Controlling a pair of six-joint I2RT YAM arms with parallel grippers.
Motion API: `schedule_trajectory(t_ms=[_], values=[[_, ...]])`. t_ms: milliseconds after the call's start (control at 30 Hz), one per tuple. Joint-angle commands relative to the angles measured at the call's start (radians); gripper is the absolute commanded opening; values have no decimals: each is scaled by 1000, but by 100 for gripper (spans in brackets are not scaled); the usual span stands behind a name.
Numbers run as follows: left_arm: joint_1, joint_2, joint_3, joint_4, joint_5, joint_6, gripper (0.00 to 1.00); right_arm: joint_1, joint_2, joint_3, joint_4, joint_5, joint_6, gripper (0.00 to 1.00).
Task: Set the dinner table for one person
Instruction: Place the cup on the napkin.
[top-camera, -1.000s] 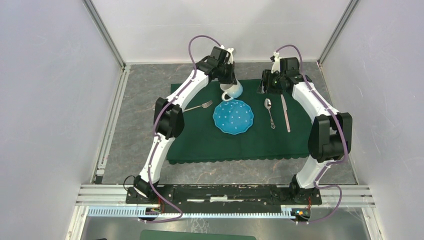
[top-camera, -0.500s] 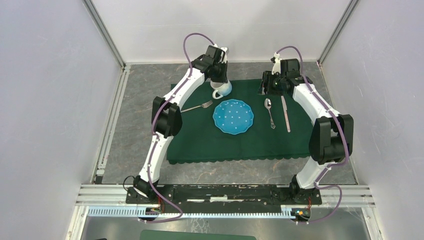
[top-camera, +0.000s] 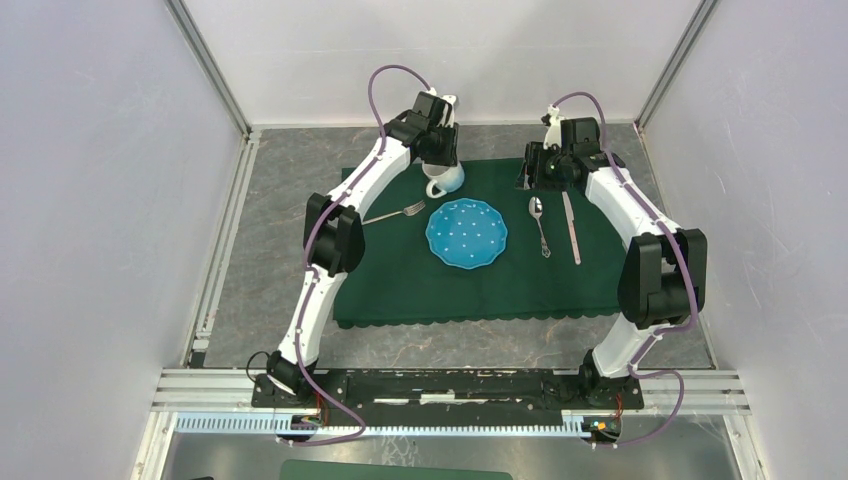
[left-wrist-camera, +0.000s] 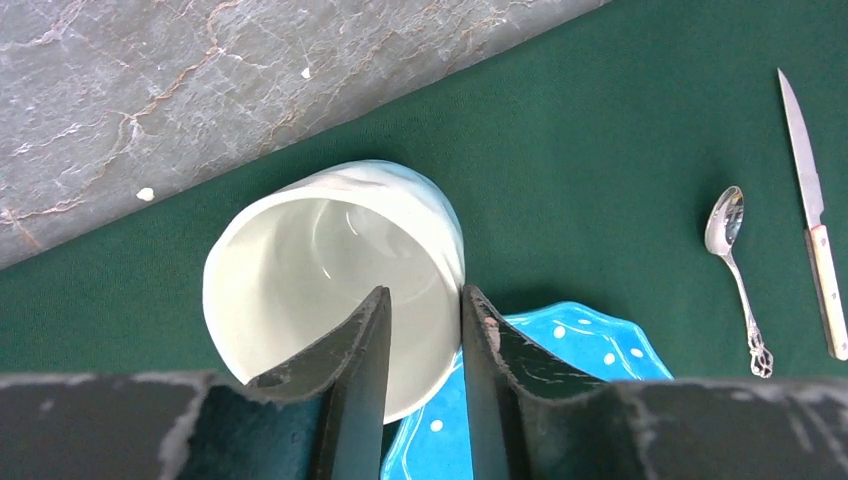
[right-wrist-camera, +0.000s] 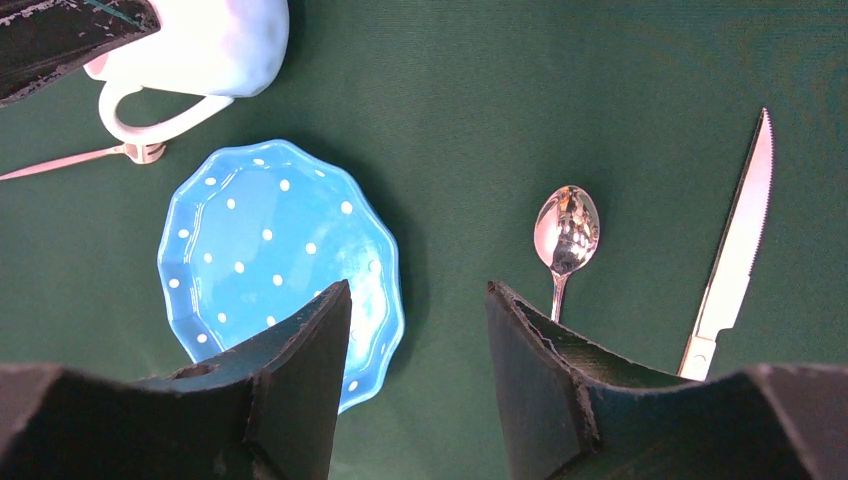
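Grey stone-look dinner table (top-camera: 290, 180) filled the floor of a white-walled cell and ran out past the cloth on every side. Dark green scallop-edged cloth (top-camera: 470, 290) lay across its middle. Blue dotted plate (top-camera: 466, 233) sat near the cloth's centre. Fork (top-camera: 395, 213) lay to the plate's left at a slant, tines toward the plate. Spoon (top-camera: 539, 222) lay just right of the plate, bowl toward the far side, and the knife (top-camera: 571, 228) lay just right of the spoon, roughly parallel to it.

White mug (left-wrist-camera: 300, 260) stood on the cloth at its far edge, just behind the plate's left side, mouth up. Its handle pointed toward the near side, close to the fork's tines.

Left gripper (left-wrist-camera: 424, 295) was down over the mug, straddling the rim on the plate side. One finger was inside the cup, the other outside against the wall. Jaws were partly apart, with white cup interior showing between the inner finger and the wall, so no firm clamp.

Right gripper (right-wrist-camera: 418, 290) hung above the cloth at the far side, over the gap between plate and spoon. Its jaws were spread fairly wide with only green cloth between them and nothing held.
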Motion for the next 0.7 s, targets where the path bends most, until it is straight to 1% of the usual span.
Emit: schedule_trajectory(t_ms=[0, 33, 67, 100, 200, 233, 267, 300, 500, 567, 667], values=[[0, -70, -1, 29, -20, 46, 42, -1, -9, 38, 30, 1, 7, 58], [-1, -69, -1, 28, -17, 43, 46, -1, -8, 41, 30, 2, 7, 58], [0, -66, -2, 29, -14, 39, 54, -1, -5, 44, 30, 2, 7, 58], [0, -66, -2, 28, -12, 38, 58, -2, -4, 45, 30, 2, 7, 58], [-2, -69, -2, 31, -12, 32, 84, -2, 0, 45, 30, 2, 8, 58], [-1, -71, -2, 32, -15, 32, 97, -2, 1, 44, 30, 1, 8, 58], [-2, -71, -2, 33, -18, 33, 99, -1, 4, 46, 31, 0, 9, 58], [-2, -72, -2, 33, -22, 32, 100, -1, 6, 47, 33, -1, 11, 58], [0, -84, -14, 24, -46, 29, 100, -2, 18, 56, 36, -8, 16, 58], [-1, -109, -38, 22, -87, 36, 100, -1, 19, 58, 35, -6, 15, 58], [26, -135, -70, 37, -103, 37, 100, -1, 21, 54, 35, -8, 16, 58]])
